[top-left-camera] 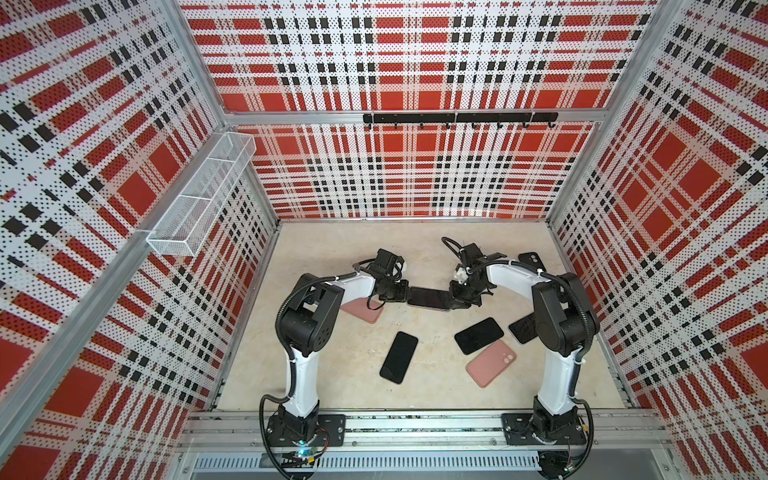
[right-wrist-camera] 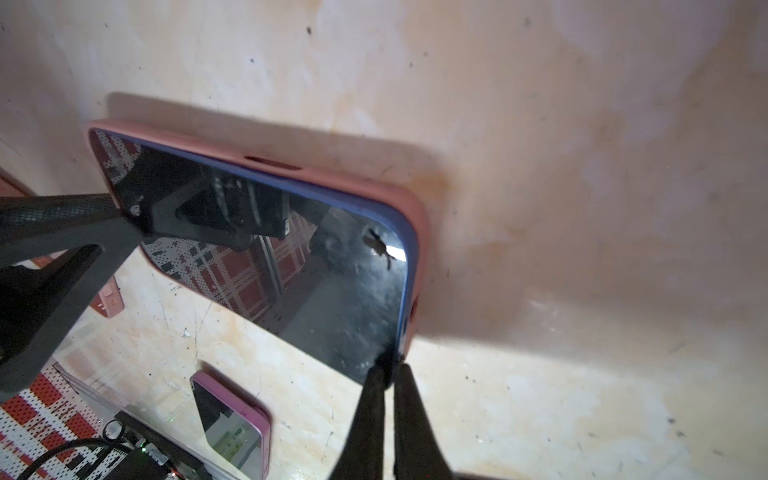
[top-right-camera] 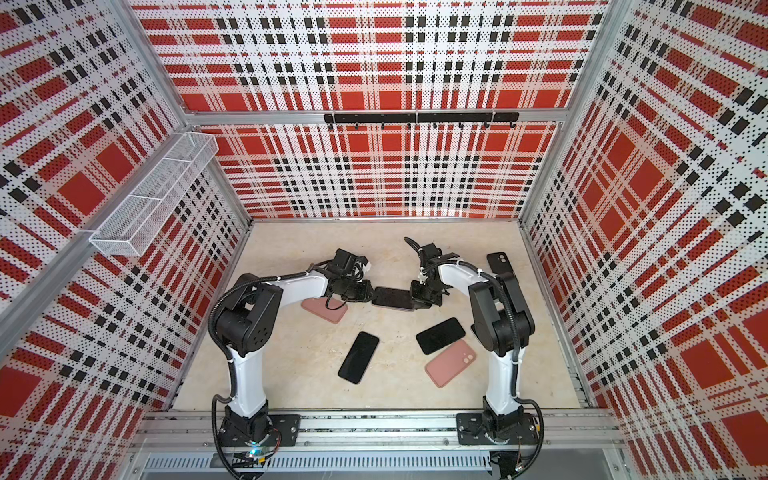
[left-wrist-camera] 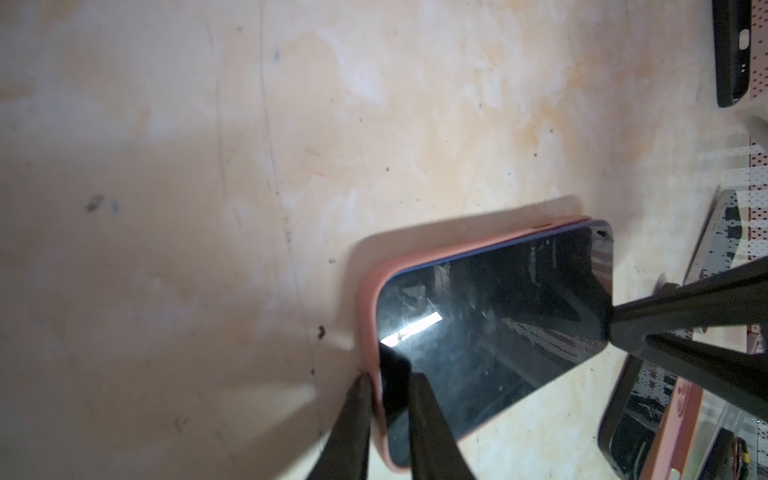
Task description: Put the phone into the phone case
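Observation:
A dark-screened phone point(top-left-camera: 428, 298) with a blue rim lies screen up in a pink phone case point(left-wrist-camera: 368, 299), mid-table in both top views point(top-right-camera: 392, 298). My left gripper point(left-wrist-camera: 388, 399) is shut on one short end, one finger outside the pink wall and one on the glass. At the opposite end my right gripper point(right-wrist-camera: 390, 372) is shut on the phone's point(right-wrist-camera: 332, 282) corner edge. There the blue rim stands proud of the case point(right-wrist-camera: 417, 216) along a long side and round the corner. Seen from above, the grippers point(top-left-camera: 405, 293) point(top-left-camera: 451, 297) face each other across the phone.
Another pink case point(top-left-camera: 361, 311) lies under the left arm. A black phone point(top-left-camera: 399, 356), a second black phone point(top-left-camera: 478, 335) and a pink case point(top-left-camera: 491, 363) lie nearer the front. A dark phone sits by the right arm point(top-left-camera: 523, 328) and a black case at the back right point(top-left-camera: 532, 261). A mesh basket point(top-left-camera: 199, 195) hangs on the left wall.

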Available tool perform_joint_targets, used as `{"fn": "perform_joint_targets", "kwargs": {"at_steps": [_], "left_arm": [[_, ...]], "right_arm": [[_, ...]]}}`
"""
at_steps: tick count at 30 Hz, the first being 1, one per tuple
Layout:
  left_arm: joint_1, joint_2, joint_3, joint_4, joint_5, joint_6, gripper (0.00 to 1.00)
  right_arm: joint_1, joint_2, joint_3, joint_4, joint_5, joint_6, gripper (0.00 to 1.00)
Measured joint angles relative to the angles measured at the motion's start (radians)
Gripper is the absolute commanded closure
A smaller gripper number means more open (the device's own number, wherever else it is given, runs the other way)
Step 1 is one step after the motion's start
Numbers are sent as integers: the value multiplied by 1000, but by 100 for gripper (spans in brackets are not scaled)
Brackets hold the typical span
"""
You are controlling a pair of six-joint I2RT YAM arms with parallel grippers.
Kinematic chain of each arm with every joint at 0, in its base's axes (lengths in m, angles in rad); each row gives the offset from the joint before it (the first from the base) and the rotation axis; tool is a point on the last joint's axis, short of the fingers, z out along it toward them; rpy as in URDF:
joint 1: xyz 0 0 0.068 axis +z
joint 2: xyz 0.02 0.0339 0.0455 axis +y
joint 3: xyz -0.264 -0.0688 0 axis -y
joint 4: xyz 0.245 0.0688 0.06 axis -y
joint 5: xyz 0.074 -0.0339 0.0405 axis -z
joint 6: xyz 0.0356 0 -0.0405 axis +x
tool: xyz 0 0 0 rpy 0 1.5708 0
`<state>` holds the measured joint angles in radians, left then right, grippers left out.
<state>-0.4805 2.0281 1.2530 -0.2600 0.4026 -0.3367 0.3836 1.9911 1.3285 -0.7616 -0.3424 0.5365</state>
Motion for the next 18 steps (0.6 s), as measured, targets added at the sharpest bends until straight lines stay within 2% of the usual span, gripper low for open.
{"fn": "perform_joint_targets", "kwargs": {"at_steps": [18], "left_arm": [[0,0,0,0,0,-2,81]], "right_arm": [[37,14,18,-17,79,66,93]]}}
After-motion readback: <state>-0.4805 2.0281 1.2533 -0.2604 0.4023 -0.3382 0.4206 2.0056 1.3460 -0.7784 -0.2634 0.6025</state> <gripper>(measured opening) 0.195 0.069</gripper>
